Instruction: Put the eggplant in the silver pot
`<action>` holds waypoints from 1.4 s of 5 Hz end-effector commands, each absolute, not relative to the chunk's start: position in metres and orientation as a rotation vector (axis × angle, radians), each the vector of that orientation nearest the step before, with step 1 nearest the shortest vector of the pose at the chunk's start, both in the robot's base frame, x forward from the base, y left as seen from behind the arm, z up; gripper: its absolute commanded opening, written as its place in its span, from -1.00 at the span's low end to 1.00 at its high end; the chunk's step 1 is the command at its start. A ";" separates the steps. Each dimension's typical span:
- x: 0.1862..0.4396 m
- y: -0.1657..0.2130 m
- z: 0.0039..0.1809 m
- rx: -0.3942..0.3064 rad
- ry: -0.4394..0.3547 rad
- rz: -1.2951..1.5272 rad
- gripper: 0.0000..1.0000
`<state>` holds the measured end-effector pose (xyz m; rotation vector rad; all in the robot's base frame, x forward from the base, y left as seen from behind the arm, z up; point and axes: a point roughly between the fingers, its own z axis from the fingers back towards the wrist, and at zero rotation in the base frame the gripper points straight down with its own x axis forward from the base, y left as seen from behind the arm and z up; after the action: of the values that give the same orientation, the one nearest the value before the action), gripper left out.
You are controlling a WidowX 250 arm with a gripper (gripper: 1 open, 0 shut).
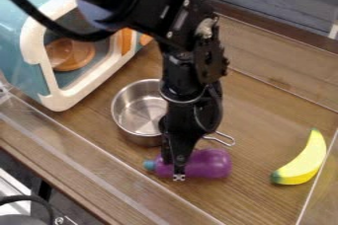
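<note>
The purple eggplant (205,165) lies on the wooden table just in front of the silver pot (137,111), its green stem cap pointing left. The pot stands upright with nothing in it, and its wire handle sticks out to the right. My black gripper (176,173) points straight down from above, with its fingers apart, and its tips rest at the eggplant's left part near the stem cap. The eggplant is on the table. Whether the fingers pinch it cannot be told, as they hide that spot.
A yellow banana (302,159) lies at the right. A toy oven (59,56) in blue and cream, with an orange thing inside, stands at the back left. A clear plastic wall (79,165) runs along the front edge of the table.
</note>
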<state>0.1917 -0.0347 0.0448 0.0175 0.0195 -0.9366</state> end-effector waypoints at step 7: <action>0.201 -0.051 0.093 0.043 -0.022 -0.824 -1.00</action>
<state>0.1939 -0.0511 0.0825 0.0333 0.0232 -0.8339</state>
